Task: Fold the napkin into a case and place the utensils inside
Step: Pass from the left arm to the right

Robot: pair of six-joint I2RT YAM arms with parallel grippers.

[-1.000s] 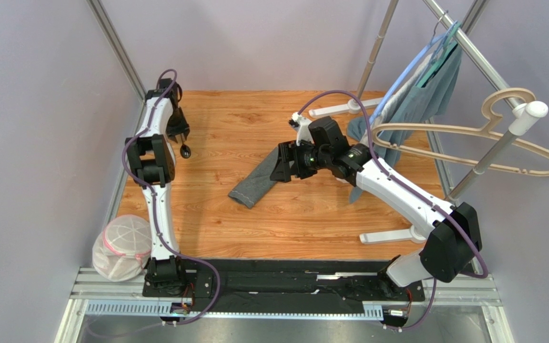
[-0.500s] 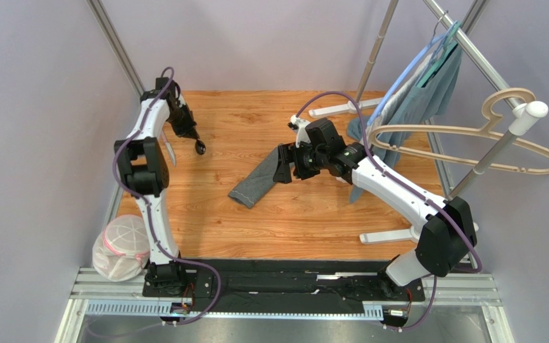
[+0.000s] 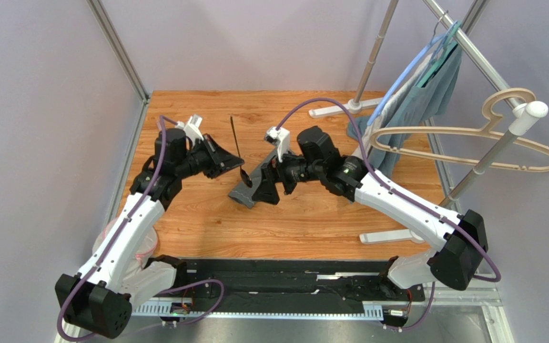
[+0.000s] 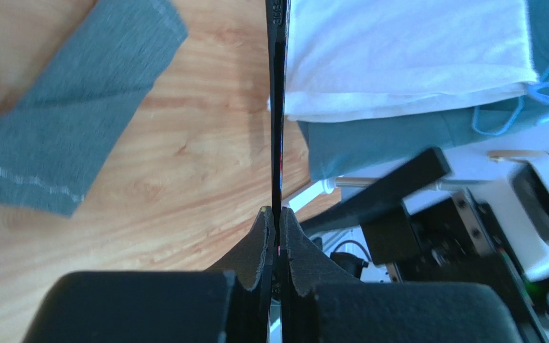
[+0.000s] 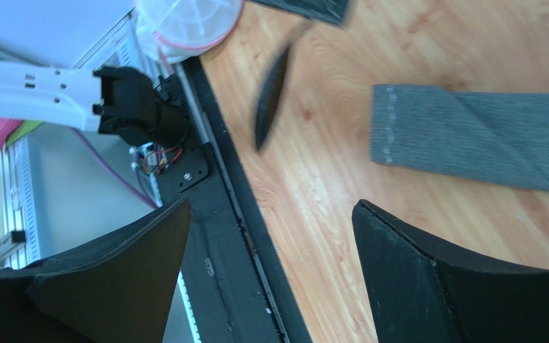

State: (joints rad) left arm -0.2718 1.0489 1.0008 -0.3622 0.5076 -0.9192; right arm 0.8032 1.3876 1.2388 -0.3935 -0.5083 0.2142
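The case (image 3: 244, 195) is the dark grey napkin folded into a narrow strip, lying on the wooden table at mid-centre. It also shows in the left wrist view (image 4: 62, 121) and the right wrist view (image 5: 485, 139). My left gripper (image 3: 231, 166) is shut on the thin black spoon (image 3: 234, 139), held above the table just left of the case, bowl end down. The spoon is edge-on in the left wrist view (image 4: 277, 107), clamped at my left gripper (image 4: 278, 214). My right gripper (image 3: 263, 187) is open and empty over the case. In its own view the right gripper (image 5: 270, 207) has wide jaws and the spoon bowl (image 5: 270, 96) lies ahead. The knife is not visible.
A drying rack (image 3: 499, 143) with a teal-grey garment (image 3: 428, 93) and beige hangers (image 3: 471, 136) stands at the right, its white feet (image 3: 388, 236) on the table. A white mesh bag (image 3: 113, 232) sits front left, also in the right wrist view (image 5: 188, 18).
My left arm swung from the table's far left edge to the centre, carrying the spoon. My right gripper slid left along the case toward its near end.
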